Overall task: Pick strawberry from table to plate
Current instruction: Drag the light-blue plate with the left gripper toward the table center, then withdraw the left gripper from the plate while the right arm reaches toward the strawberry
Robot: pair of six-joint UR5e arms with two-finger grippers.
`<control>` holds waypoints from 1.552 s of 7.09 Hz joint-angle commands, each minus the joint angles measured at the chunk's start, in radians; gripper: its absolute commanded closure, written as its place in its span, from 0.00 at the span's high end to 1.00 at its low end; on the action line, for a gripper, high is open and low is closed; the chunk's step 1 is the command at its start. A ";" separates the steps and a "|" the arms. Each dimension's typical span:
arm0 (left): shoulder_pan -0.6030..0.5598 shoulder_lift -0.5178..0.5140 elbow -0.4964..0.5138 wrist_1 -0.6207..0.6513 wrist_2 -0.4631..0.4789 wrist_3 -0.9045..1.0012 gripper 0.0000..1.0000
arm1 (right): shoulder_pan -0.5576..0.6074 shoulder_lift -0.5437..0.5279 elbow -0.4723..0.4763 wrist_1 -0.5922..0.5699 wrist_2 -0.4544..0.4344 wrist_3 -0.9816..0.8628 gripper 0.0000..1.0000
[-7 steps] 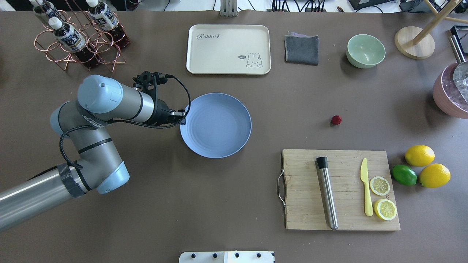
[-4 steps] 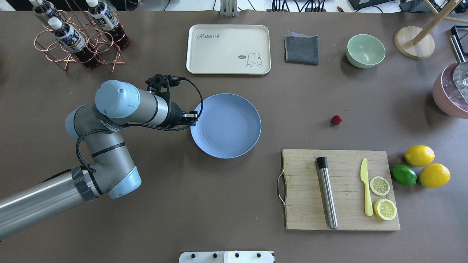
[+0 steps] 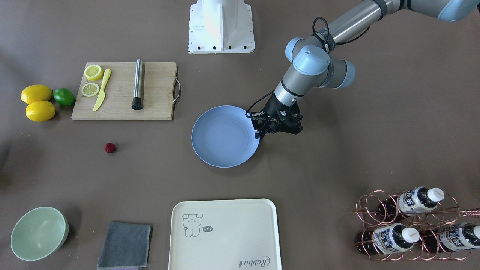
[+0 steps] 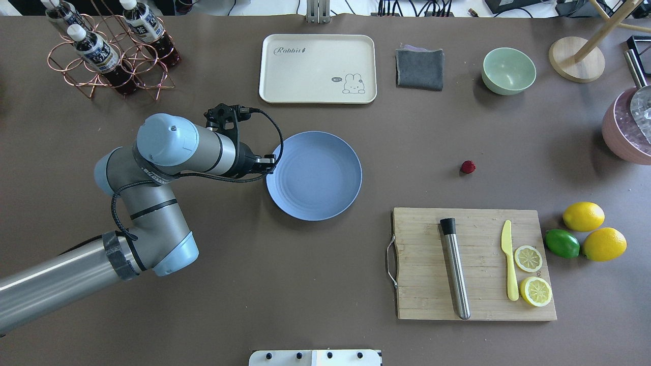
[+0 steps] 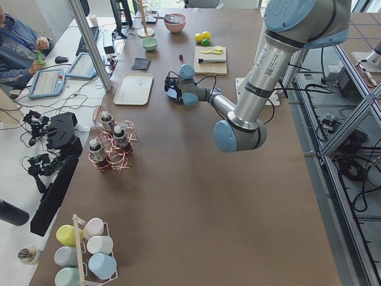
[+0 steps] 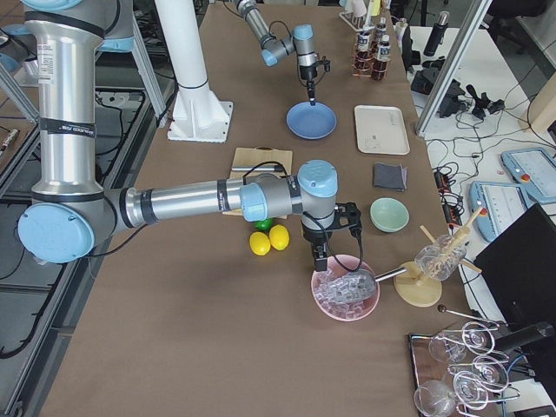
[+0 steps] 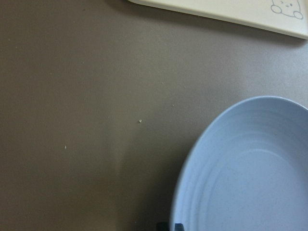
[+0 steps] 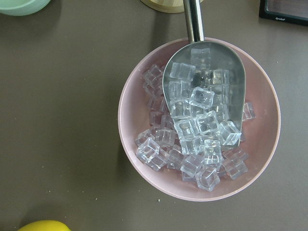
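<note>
- Left gripper [image 4: 271, 163] is down at the plate [image 4: 325, 188], on the rim that faces the table's left end. Its fingers look pinched shut on that rim, and the wrist view shows only dark tips right at the blue edge.
- The strawberry [image 4: 467, 166] sits on the bare table [image 4: 315, 284], toward the right end and just off the far edge of the cutting board [image 4: 422, 284]. It is well apart from the plate and nothing is touching it.
- Right gripper [image 6: 323, 254] hangs over the pink bowl of ice [image 8: 126, 110] at the table's right end. Whether it is open or closed can't be told from here.
- My read is that the berry hasn't been picked yet, and the step in hand is handling the plate, likely bringing it nearer the fruit.
- To do that well, keep the plate flat and low, because a one-sided pinch will tip it if the wrist lifts.
- Slide it in a straight line toward the right end, along the open lane between the board and the table's far edge.
- Stop short of the berry. It is round and would roll at a nudge from the rim.
- Let go cleanly, rise straight up, and only then go for the fruit.
- When it comes to the pick, close gently, since a small bumpy berry can squirt out of a hard squeeze.
</note>
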 commanded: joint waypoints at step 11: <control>-0.900 0.453 -0.173 0.457 -0.549 1.294 0.98 | -0.531 0.330 -0.018 0.086 -0.254 0.843 0.99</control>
